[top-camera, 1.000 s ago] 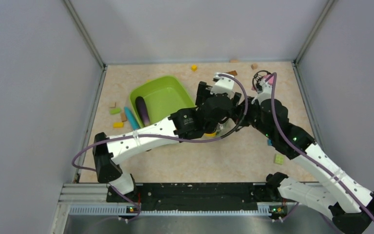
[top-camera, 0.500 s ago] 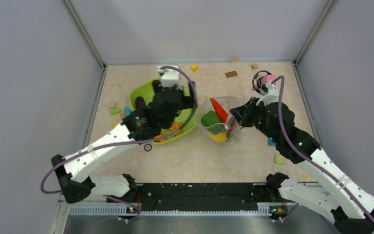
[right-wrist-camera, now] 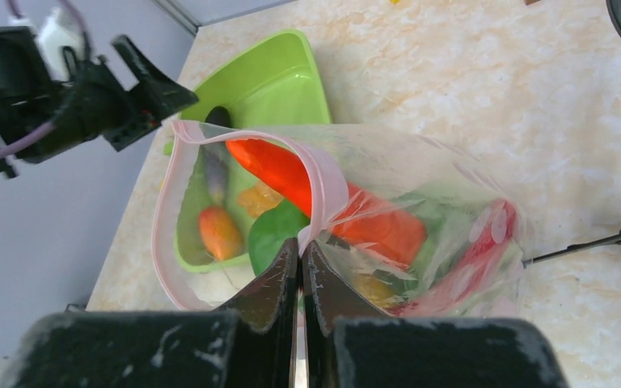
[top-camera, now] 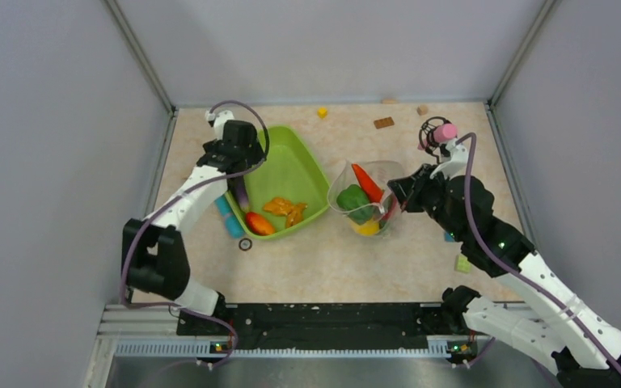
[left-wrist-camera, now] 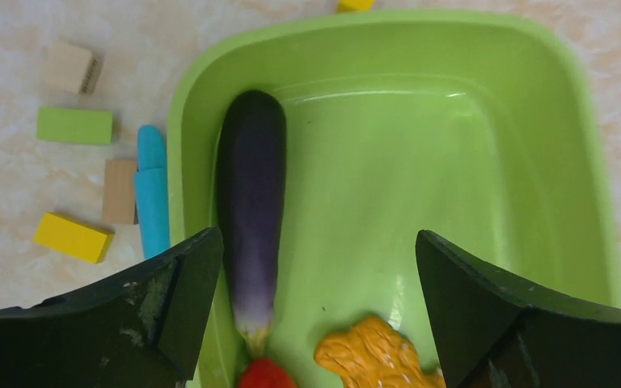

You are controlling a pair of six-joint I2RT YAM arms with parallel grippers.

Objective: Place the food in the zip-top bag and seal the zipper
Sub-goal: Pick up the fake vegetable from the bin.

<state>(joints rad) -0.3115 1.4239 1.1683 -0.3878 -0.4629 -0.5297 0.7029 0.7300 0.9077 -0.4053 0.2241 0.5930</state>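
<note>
Beige marbled table (top-camera: 331, 267) between grey walls (top-camera: 48, 162), small blocks (left-wrist-camera: 74, 125) scattered.
My left gripper (left-wrist-camera: 315, 275), wide open and empty, has gone from the zip-top bag (right-wrist-camera: 445, 186) to above the eggplant (left-wrist-camera: 251, 210) in the green tray (left-wrist-camera: 469, 162); my right gripper (right-wrist-camera: 301, 250) stays pinched on the zipper (right-wrist-camera: 323, 182) of that bag, which stands just right of the tray, holding food (right-wrist-camera: 287, 174).

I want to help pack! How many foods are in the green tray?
3: purple eggplant along the tray's left wall, red-orange piece at its tip, knobby orange piece beside that. None seem hidden.
</note>
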